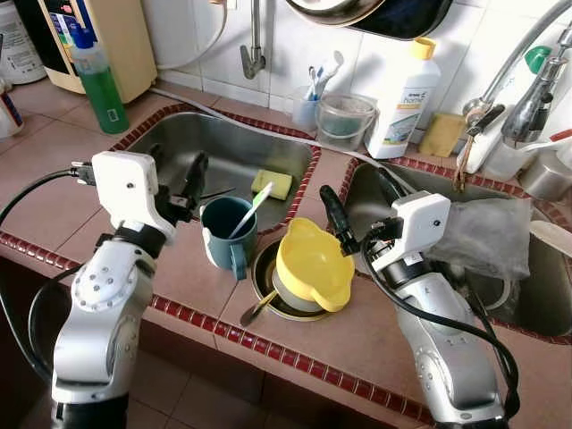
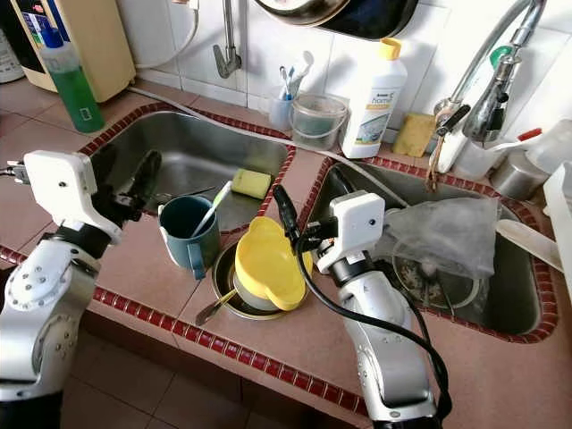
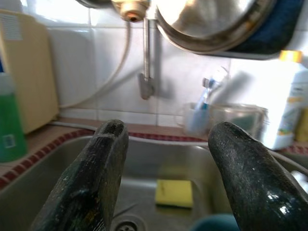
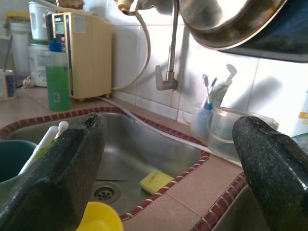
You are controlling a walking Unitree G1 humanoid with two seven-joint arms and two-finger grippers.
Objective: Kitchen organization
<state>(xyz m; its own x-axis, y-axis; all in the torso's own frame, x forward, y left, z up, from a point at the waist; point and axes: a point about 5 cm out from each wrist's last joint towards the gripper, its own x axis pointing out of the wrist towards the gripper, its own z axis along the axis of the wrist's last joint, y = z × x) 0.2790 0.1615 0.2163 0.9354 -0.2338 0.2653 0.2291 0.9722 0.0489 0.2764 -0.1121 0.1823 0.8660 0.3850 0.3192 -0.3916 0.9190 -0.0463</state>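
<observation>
On the tiled counter in front of the left sink stands a teal mug [image 1: 223, 234] with a white and green utensil leaning in it. Beside it, a yellow plastic jug [image 1: 311, 265] lies tilted in a metal bowl [image 1: 264, 295] that also holds a spoon. A yellow sponge [image 1: 272, 184] rests in the left sink [image 1: 170, 143]. My left gripper [image 1: 177, 179] hovers open just left of the mug, over the sink's edge. My right gripper [image 1: 356, 189] is open to the right of the jug, at the rim of the right sink [image 1: 536, 308]. Both wrist views look across the left sink, with nothing between the fingers [image 3: 91, 178] [image 4: 62, 168].
A green soap bottle [image 1: 98, 80] and a beige appliance [image 1: 112, 36] stand at the back left. A wall tap [image 1: 253, 49], toothbrush cup [image 1: 307, 107], clear tub [image 1: 344, 121] and white detergent bottle [image 1: 404, 98] line the wall. A grey bag [image 1: 487, 234] lies in the right sink.
</observation>
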